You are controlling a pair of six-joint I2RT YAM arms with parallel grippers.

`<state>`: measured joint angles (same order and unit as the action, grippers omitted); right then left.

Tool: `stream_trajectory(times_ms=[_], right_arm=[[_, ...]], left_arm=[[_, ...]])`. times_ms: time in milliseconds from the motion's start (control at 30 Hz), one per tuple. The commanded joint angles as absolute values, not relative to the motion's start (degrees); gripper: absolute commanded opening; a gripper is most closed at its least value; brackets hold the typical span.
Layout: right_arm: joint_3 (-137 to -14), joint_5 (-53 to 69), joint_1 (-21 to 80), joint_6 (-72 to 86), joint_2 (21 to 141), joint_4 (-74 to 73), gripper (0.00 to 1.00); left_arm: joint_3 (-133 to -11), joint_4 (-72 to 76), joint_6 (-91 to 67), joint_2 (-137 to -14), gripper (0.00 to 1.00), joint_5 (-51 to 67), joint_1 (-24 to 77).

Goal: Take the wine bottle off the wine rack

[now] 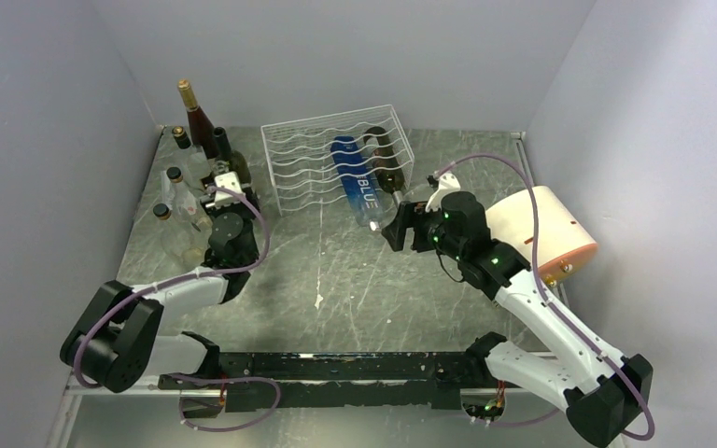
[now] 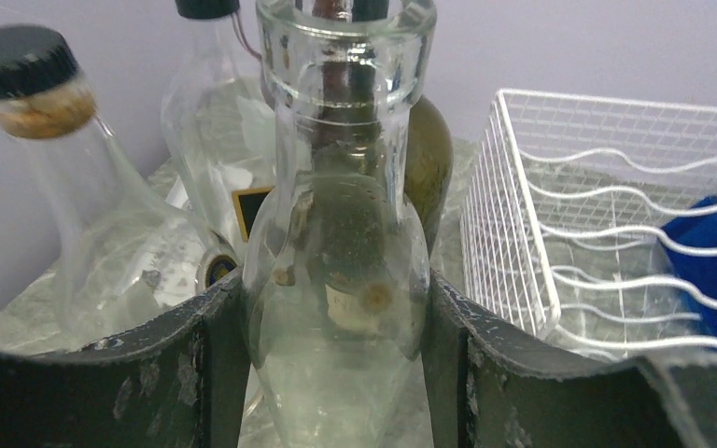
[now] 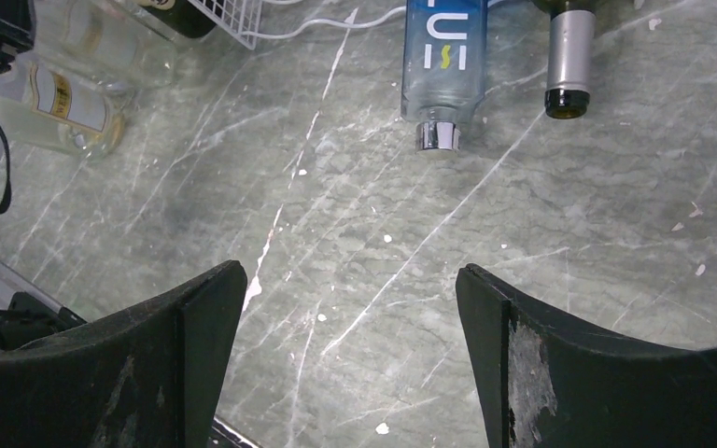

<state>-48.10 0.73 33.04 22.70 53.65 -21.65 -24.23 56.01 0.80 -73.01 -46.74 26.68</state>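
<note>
Left gripper (image 2: 334, 291) grasping clear glass bottle (image 2: 336, 210) | right gripper (image 3: 350, 280) released | wavy white wire wine rack (image 1: 308, 163)

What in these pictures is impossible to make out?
- Right wrist view: blue bottle is cut by the top edge, so its label is incomplete; dark bottle shows only its neck.
- Left wrist view: clear bottle loses its base to the bottom edge and its mouth to the top edge.
- Top view: rack wires are too fine to tell which rods carry the bottles.
</note>
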Motion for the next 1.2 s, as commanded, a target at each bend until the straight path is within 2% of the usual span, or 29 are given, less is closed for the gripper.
stream_trajectory(times_ms=[0,100,167,300,400,467,567,867,1167], right_arm=[[-48.5,1.8,32.8,22.8,54.9,-20.3,0.87],[-48.4,2.0,32.8,23.0,55.2,-20.0,0.87],[-48.1,2.3,32.8,23.1,55.3,-19.8,0.87],[-47.6,3.0,32.8,23.5,55.7,-19.3,0.87],[-47.6,4.3,32.8,23.5,56.1,-19.1,0.87],[-47.3,4.6,32.8,23.6,56.2,-18.8,0.87],[-47.3,4.8,32.8,23.6,56.4,-18.5,0.87],[-47.4,6.6,32.8,23.9,59.1,-17.0,0.87],[-47.8,6.6,32.7,23.2,62.4,-16.6,0.89]], left_arm=[[-22.7,65.4,1.3,-74.8,0.07,-42.8,26.1],[-21.9,65.8,0.5,-75.3,0.07,-43.4,26.0],[-21.2,66.4,0.1,-76.1,0.11,-44.4,25.7],[-20.3,67.0,-0.3,-76.9,0.4,-44.5,25.4],[-20.6,63.8,-1.0,-76.5,0.51,-43.9,25.4],[-20.9,62.3,-1.4,-75.8,0.64,-43.5,25.4],[-22.1,55.7,-4.2,-73.5,0.99,-44.1,25.4],[-32.4,14.5,-26.1,-61.1,1.0,-42.6,25.3],[-37.1,-6.7,-32.5,-43.3,1.0,-30.5,25.3]])
